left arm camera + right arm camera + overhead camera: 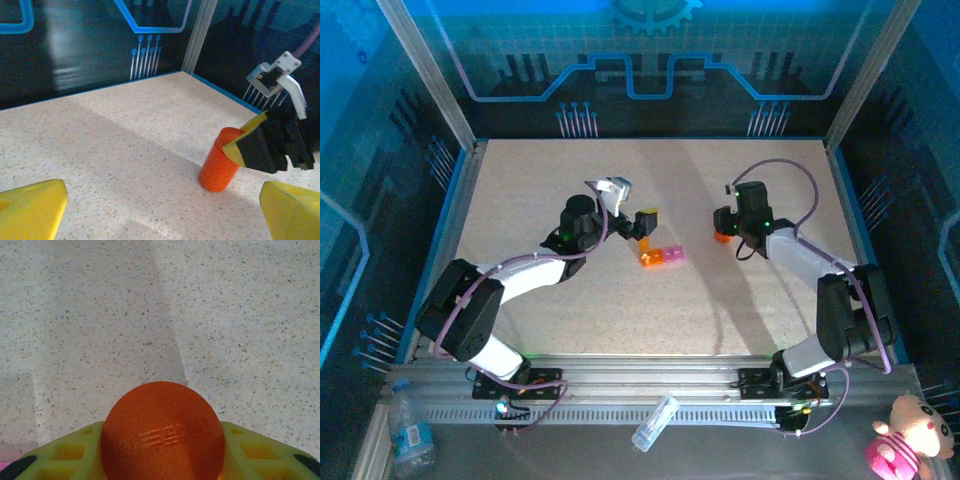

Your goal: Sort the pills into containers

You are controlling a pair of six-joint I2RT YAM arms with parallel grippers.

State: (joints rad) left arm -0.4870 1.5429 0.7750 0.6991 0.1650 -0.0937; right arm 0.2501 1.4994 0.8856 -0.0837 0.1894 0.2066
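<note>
The containers (661, 256), a short orange and pink strip, lie mid-table just right of my left gripper (636, 229). That gripper is open, and in the left wrist view its yellow fingertips (31, 207) stand wide apart over bare table. An orange cylindrical bottle (219, 161) stands slightly tilted on the table, with my right gripper (725, 228) shut on its upper part. In the right wrist view the bottle's round end (162, 430) sits between the yellow-green fingers (250, 452). The pills are out of view.
A blue rim (453, 215) and dark, blue-patterned walls border the speckled table. Off the table at the front lie a water bottle (412, 436), a clear tube (655, 422) and a pink plush toy (910, 440).
</note>
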